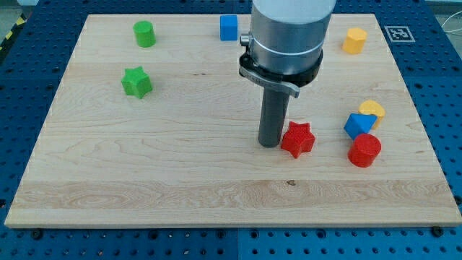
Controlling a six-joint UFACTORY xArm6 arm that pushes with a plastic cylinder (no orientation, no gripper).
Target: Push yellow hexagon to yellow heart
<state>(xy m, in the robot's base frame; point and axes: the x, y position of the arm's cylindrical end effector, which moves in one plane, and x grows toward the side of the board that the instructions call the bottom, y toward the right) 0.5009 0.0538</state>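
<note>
In the camera view, my tip (271, 144) rests on the wooden board (202, 188), a little to the right of the board's middle and toward the bottom edge. I have no pincer to part or close: I end in a plain dark rod, and nothing is clamped on it. Just to the right of my tip lies the red star (297, 139), so near that I cannot tell whether they touch.

The yellow hexagon (354, 40) sits near the board's top-right corner, well apart from my tip. The yellow heart (373, 110) lies by the right edge, about halfway down, partly hidden behind the blue block (359, 125), which seems to touch it. Just below the blue block stands the red cylinder (364, 150), close against it.

A blue cube (229, 27) stands at the top edge, near the middle, just left of my arm's grey body (289, 32). Toward the top-left corner is a green cylinder (144, 34), and below it, near the left edge, a green star (136, 82).
</note>
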